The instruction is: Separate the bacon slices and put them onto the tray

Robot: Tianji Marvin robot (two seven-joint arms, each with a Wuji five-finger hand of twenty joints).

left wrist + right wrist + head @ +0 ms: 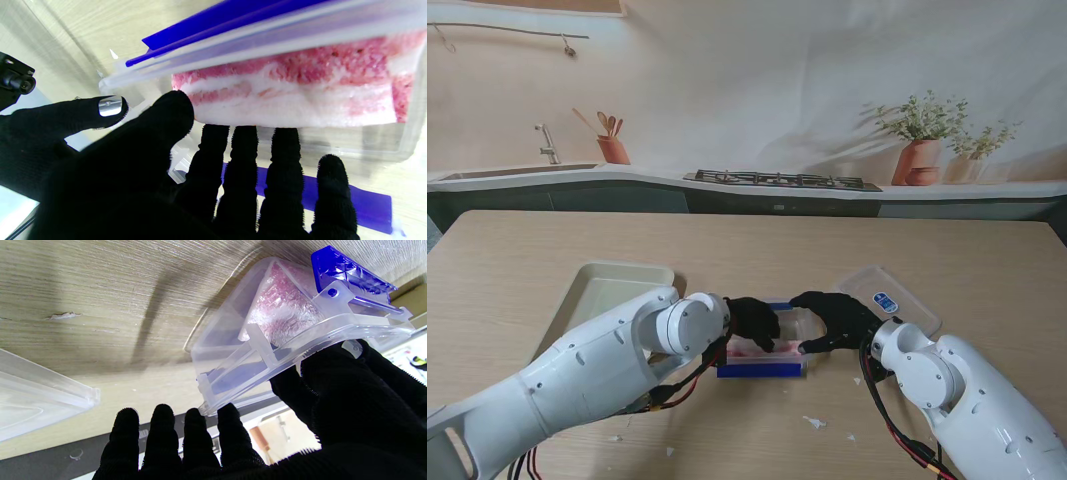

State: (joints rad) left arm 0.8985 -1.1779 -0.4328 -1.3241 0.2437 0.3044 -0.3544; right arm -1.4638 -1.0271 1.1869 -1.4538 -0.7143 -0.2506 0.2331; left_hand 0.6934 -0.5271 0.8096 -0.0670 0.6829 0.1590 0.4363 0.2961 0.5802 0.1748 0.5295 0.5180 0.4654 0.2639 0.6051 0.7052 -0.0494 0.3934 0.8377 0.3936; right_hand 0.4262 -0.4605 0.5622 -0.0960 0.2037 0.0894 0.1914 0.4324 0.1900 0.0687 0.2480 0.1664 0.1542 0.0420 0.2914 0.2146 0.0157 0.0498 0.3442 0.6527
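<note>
A clear plastic container [772,345] with blue clips is seen near the middle of the wooden table [987,270], standing flat. The bacon slices [293,90] are stacked inside it, pink and white, lying against one wall.

The left hand [752,322], in a black glove, is placed at the container's left end. In the left wrist view its fingers [282,173] are held side by side and slightly spread, their tips at the edge of the bacon stack; the thumb is set close to the stack's corner. A firm pinch on a slice cannot be confirmed.

The right hand [832,318] is placed at the container's right end. In the right wrist view the thumb is pressed on the container's rim, with the four fingers [196,440] spread apart and extended past its corner.

The cream tray [612,285] lies to the left of the container, partly covered by the left arm. A clear lid [892,298] lies on the table to the right, just beyond the right hand.
</note>
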